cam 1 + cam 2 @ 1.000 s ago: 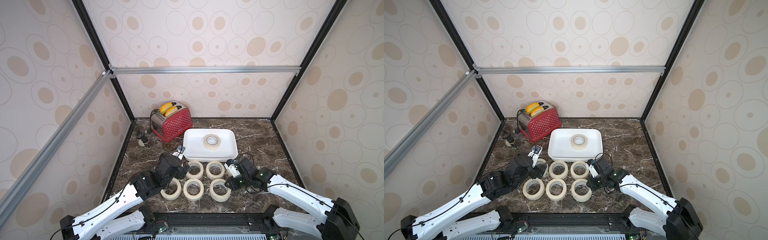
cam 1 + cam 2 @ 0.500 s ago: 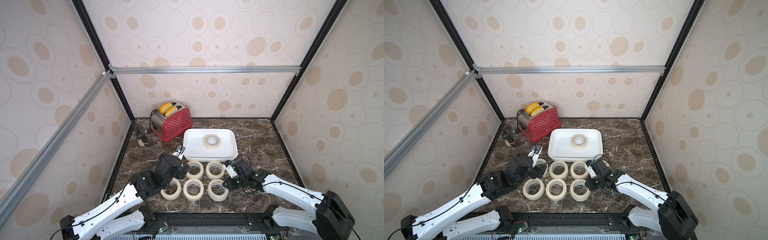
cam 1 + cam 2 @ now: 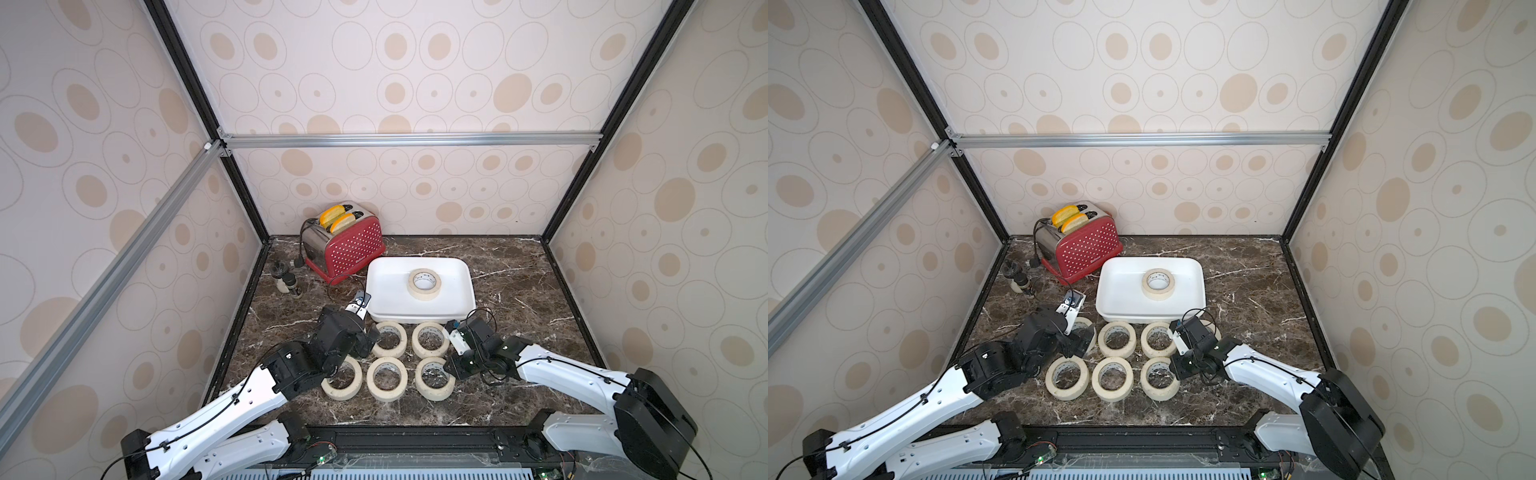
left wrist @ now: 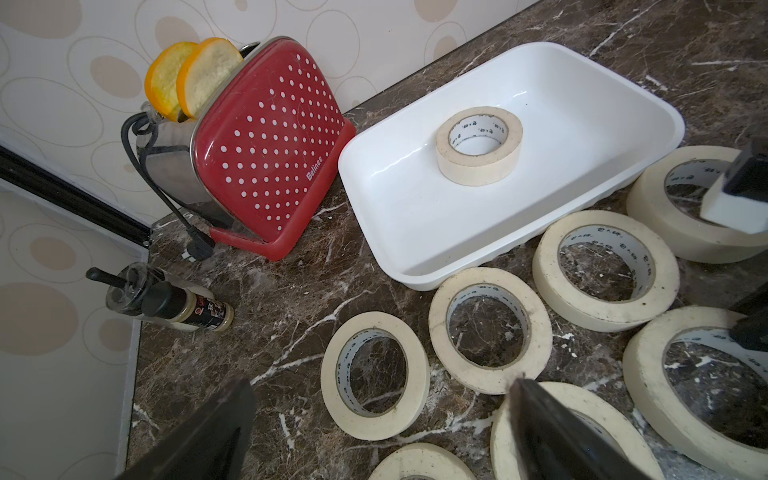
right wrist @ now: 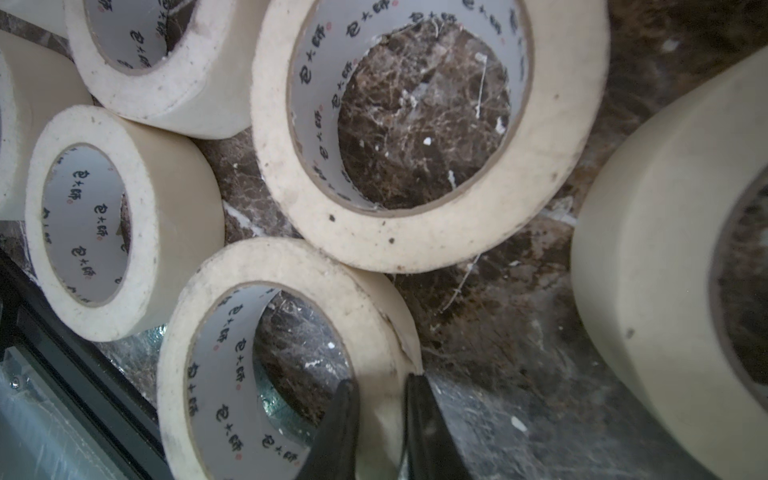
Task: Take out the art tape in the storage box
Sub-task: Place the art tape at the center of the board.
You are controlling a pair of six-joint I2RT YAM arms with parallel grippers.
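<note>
On the dark marble tabletop [image 3: 519, 282], the right gripper [image 5: 380, 384] — still pinching a cream masking-tape ring [image 5: 282, 262] by its wall — has lowered it; one last roll [image 3: 424, 294] awaits in the white plastic tray [image 3: 382, 291].

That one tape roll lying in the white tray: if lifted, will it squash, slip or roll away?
Probably stiff: the tape roll is thickly wound on a core. Likely light, being a hollow ring. Lying flat in the storage box, it shouldn't roll unless tipped on edge; the smooth floor may let it slide.
</note>
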